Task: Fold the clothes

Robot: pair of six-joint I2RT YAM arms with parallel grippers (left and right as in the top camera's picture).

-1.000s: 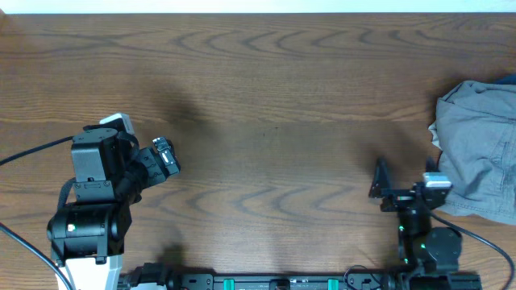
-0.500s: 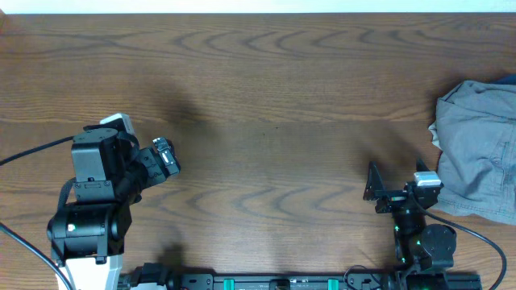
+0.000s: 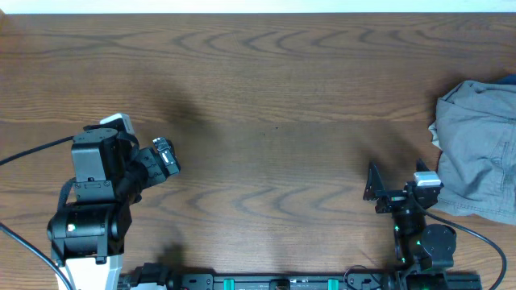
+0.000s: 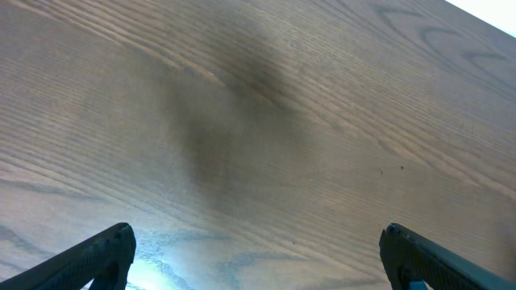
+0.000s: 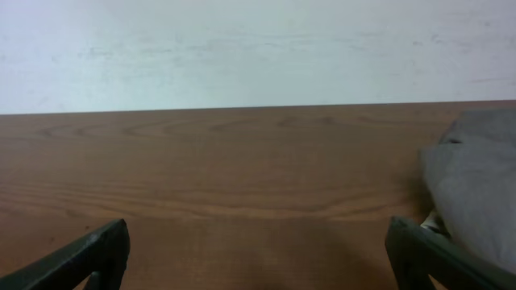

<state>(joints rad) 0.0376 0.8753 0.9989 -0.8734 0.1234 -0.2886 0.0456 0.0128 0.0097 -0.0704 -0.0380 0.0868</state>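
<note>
A crumpled grey garment (image 3: 480, 149) lies at the table's right edge; it also shows at the right of the right wrist view (image 5: 476, 177). My right gripper (image 3: 397, 181) is open and empty, well above the table just left of the garment's near corner and apart from it; in its own view (image 5: 258, 254) the fingers stand wide over bare wood. My left gripper (image 3: 164, 157) is at the left side, far from the garment, open and empty; its wrist view (image 4: 258, 258) shows only bare wood.
The wooden table (image 3: 274, 97) spreads between the arms. A bit of blue cloth (image 3: 508, 80) peeks out behind the garment at the right edge. A white wall (image 5: 258, 48) stands beyond the table's far edge.
My right gripper shifted slightly to the left and sank a little a second ago, then held still. The left arm and the garment have not moved.
</note>
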